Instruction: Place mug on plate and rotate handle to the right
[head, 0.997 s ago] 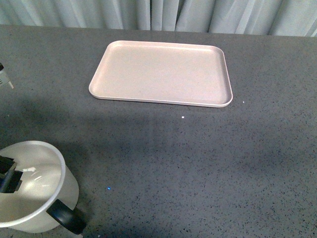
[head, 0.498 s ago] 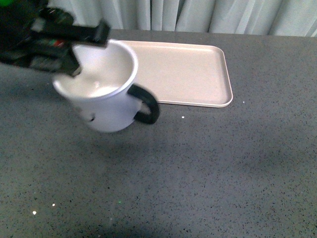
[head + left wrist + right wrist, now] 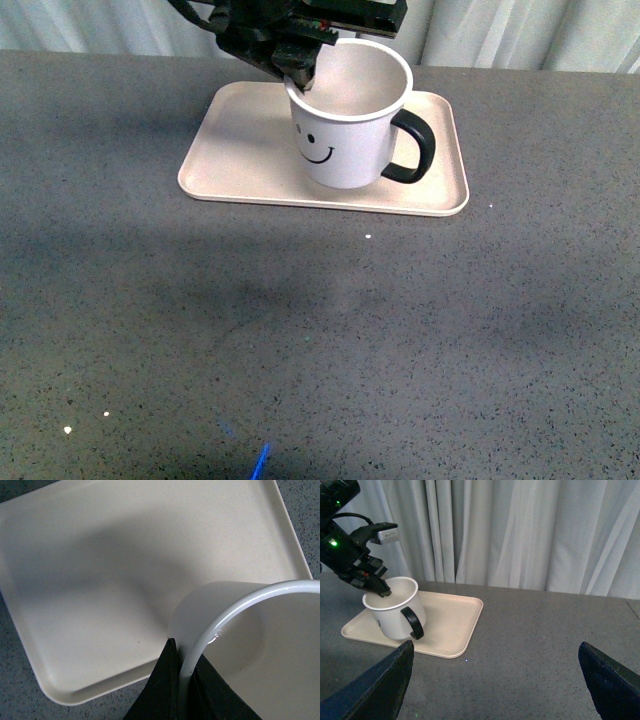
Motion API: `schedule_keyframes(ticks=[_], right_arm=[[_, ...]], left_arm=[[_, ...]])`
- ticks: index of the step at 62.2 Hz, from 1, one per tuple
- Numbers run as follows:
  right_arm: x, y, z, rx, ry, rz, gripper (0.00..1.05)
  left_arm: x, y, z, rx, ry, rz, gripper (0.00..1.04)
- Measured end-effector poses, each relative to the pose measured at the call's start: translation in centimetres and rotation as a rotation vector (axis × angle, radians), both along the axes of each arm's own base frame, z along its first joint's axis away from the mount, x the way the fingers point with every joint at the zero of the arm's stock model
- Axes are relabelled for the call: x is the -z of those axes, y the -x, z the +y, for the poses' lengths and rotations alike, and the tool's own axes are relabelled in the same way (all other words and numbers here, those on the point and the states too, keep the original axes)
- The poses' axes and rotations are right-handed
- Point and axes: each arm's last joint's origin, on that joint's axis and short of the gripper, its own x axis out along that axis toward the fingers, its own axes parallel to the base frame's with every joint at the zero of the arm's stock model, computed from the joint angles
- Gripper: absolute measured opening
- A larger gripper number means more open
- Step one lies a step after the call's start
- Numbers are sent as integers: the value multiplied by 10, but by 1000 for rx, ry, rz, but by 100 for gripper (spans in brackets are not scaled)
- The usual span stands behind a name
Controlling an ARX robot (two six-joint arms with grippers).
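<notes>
- While the left arm (image 3: 245,22) reaches in from above, over the back left of the plate, the left gripper (image 3: 300,72) pinches the rim of the mug (image 3: 345,140), one finger inside and one outside.
- Mug: is held upright over the plate (image 3: 240,150), contact unclear, smiley facing the front camera.
- Its handle (image 3: 415,145) points right.
- The right gripper (image 3: 495,647) has its jaws spread wide, well apart from the plate.

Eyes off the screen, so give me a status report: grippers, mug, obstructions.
Left gripper shut on white smiley-face mug, at rim; right gripper open, away. Mug over pale pink rectangular plate, contact unclear; black loop handle pointing right. No obstructions.
</notes>
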Motion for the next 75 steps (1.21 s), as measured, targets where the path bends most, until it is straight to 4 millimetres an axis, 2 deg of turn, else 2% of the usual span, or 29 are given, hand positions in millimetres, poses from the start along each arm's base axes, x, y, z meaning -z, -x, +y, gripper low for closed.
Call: schedule_keyframes(ticks=[13, 25, 43, 59, 62, 67, 75], right_arm=[[0, 0, 0, 0, 0, 0, 95], [0, 0, 0, 0, 0, 0, 95], [0, 0, 0, 0, 0, 0, 96], [0, 0, 0, 0, 0, 0, 96], [0, 0, 0, 0, 0, 0, 95], [0, 0, 0, 0, 0, 0, 96], [0, 0, 0, 0, 0, 0, 96]], left_arm=[[15, -18, -8, 24, -27, 27, 2], [27, -30, -7, 36, -51, 43, 2], [33, -40, -13, 36, -46, 60, 2], [39, -40, -17, 40, -59, 80, 2], [39, -40, -18, 40, -58, 80, 9], [38, -41, -19, 47, -22, 74, 25], [37, -41, -20, 47, 22, 48, 42]])
